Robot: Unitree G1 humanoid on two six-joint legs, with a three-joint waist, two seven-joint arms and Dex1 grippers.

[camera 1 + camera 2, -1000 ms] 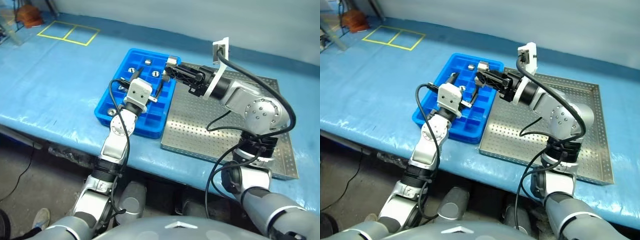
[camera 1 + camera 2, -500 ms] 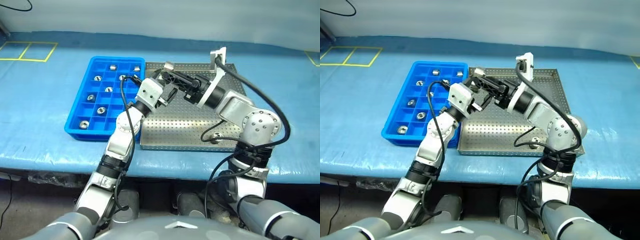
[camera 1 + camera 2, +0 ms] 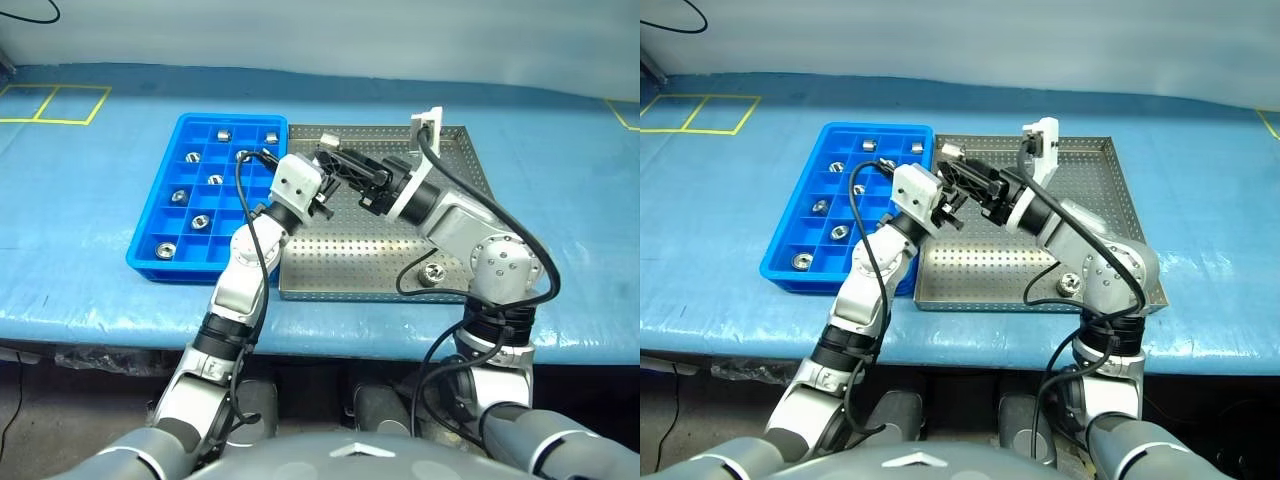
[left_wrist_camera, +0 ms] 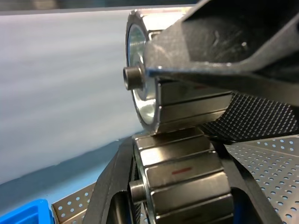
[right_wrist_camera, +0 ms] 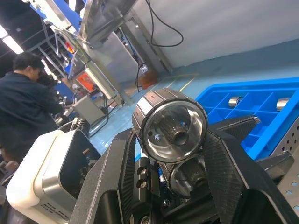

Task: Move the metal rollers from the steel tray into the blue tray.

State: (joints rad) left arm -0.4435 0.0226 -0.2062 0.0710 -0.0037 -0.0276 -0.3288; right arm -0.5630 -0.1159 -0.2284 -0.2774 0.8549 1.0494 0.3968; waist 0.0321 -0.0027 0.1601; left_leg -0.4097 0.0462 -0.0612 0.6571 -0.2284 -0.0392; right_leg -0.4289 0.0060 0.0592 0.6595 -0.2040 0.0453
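My right gripper [image 3: 330,152] reaches over the far left part of the steel tray [image 3: 360,250], shut on a shiny metal roller [image 5: 170,126] that stands at its fingertips. A second roller [image 4: 187,186] sits right under the first, and my left gripper [image 3: 330,192] has come up from the near side and is shut on it. The two grippers meet tip to tip above the tray. Another roller [image 3: 433,275] lies on the steel tray near its front rim. The blue tray [image 3: 142,262] lies to the left, with several rollers [image 3: 200,220] in its compartments.
Both trays rest side by side on a blue-covered table whose front edge runs just below them. Yellow tape squares [image 3: 50,100] mark the far left of the table. In the right wrist view a person [image 5: 23,102] stands among racks in the background.
The view has swung right. Both grippers have moved from above the blue tray to above the steel tray's left part, and the left gripper's fingers have closed on the lower roller.
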